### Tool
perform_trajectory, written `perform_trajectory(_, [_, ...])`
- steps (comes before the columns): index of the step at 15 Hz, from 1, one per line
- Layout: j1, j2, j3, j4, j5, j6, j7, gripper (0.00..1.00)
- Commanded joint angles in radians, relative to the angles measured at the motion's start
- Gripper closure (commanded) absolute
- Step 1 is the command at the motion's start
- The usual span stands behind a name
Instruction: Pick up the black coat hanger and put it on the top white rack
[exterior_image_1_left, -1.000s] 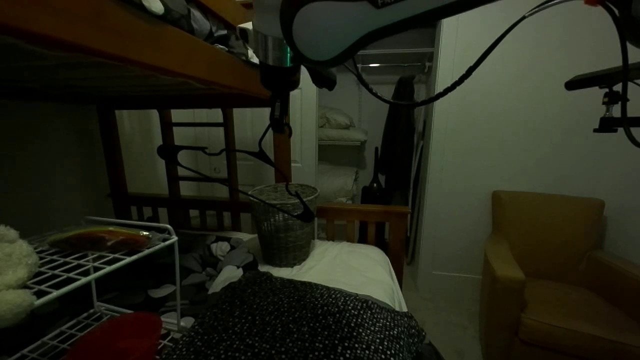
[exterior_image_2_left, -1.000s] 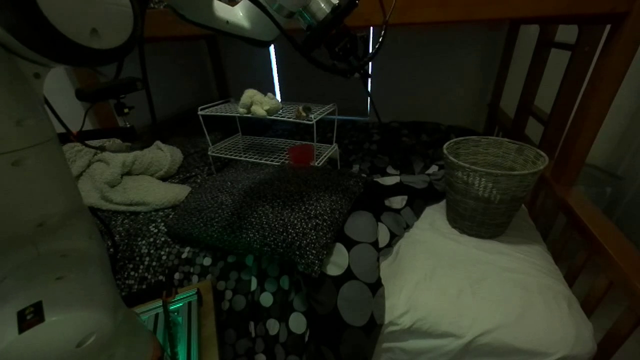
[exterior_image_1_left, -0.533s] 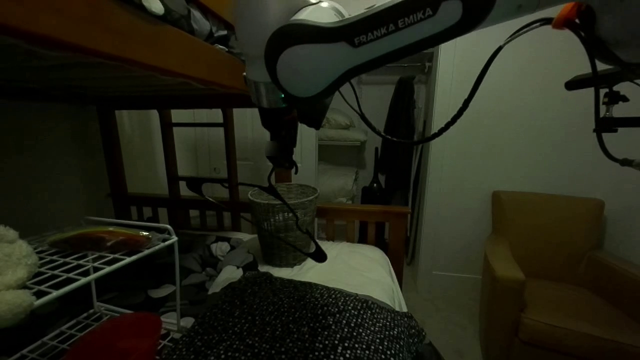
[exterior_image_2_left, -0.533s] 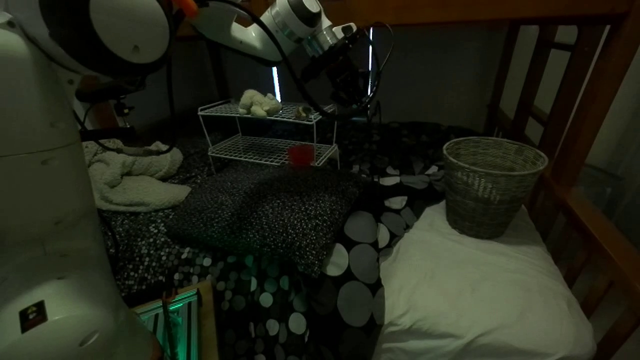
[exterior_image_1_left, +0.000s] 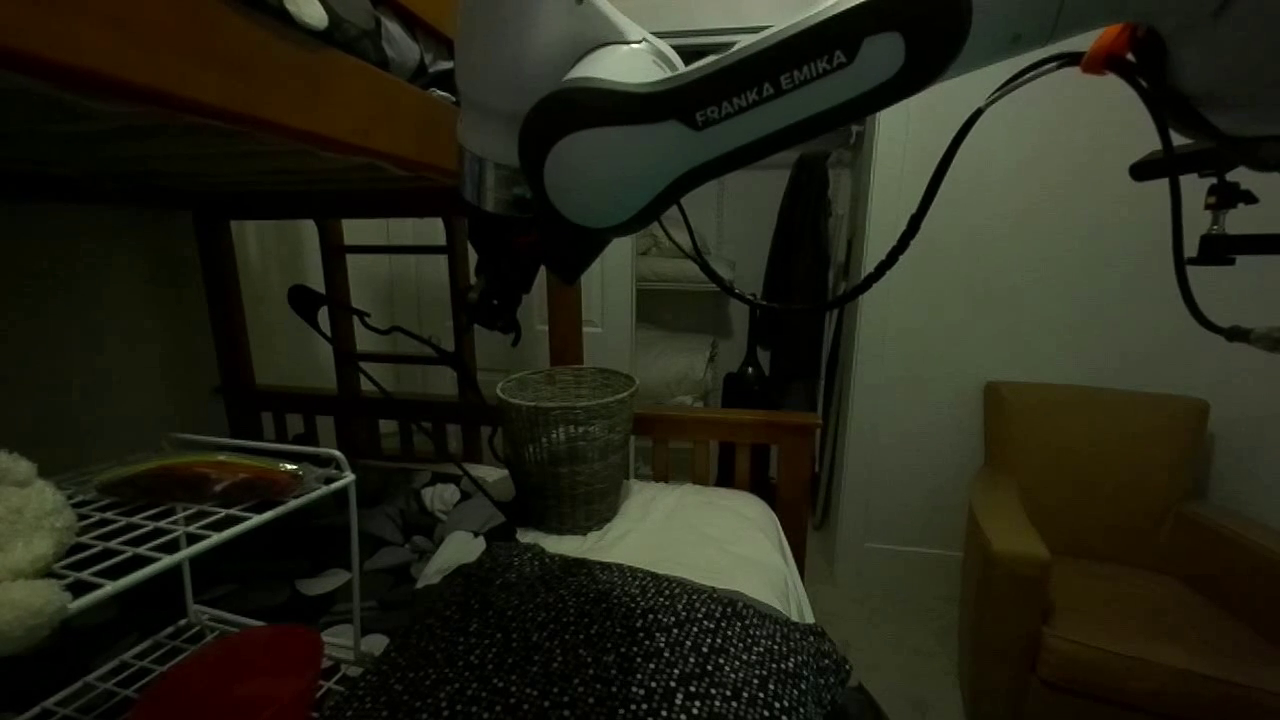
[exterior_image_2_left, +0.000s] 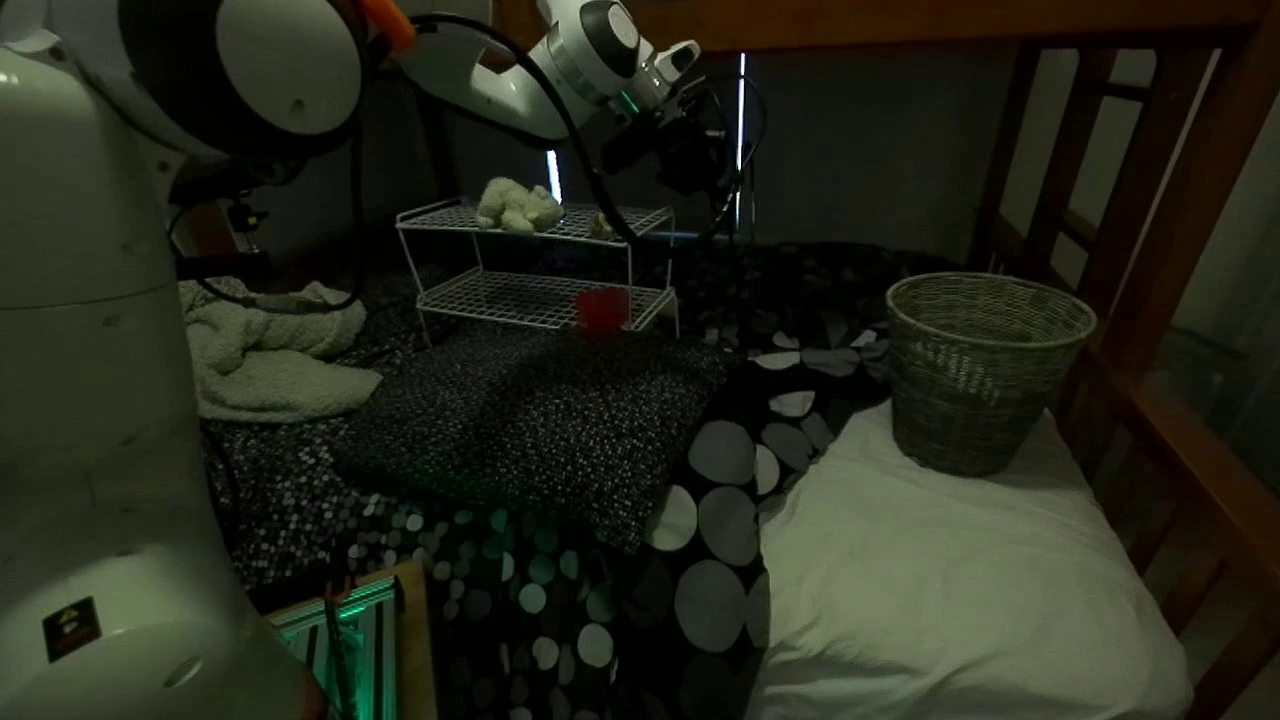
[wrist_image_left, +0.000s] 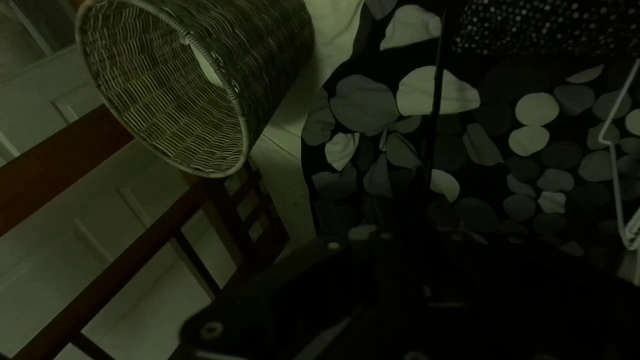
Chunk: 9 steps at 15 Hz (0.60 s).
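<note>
Beneath everything spreads the bed (exterior_image_2_left: 620, 640), soft and patterned with circles. Above it sits the top white rack (exterior_image_1_left: 240, 530), the place I am bound for. The basket (exterior_image_2_left: 985, 400) stands well apart from the rack, and I reach in between them, nearer the rack as I judge it.

The black coat hanger (wrist_image_left: 437, 95) is up in the air, hanging below my tool (exterior_image_1_left: 498, 320), which is clenched on its top end, as best this dim light lets me judge. Its long axis is what matters: in an exterior view it slants steeply, one end raised toward the rack's side of the picture, the other low, by the basket's outline. In the wrist view its bar runs nearly straight up, apart from the basket.

So the rack lies to one side of my tool and, I judge, lower. The coming move calls for going sideways over it, high enough that the low end clears the rim, then tipping the hanger flat. A plush toy (exterior_image_2_left: 518, 207) sits on the rack, and a packet (exterior_image_1_left: 200, 478) lies toward my end, where a dangling corner could snag.
</note>
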<state>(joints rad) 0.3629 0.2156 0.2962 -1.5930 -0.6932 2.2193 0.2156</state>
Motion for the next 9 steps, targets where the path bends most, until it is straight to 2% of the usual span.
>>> perform_trajectory(1, [0.046,0.080,-0.017,0.103,-0.052,-0.071,-0.072,0.99])
perform_trajectory(7, [0.084,0.237,0.021,0.299,0.053,-0.045,-0.445,0.99])
perform_trajectory(9, [0.112,0.295,0.016,0.376,0.072,-0.076,-0.529,0.99])
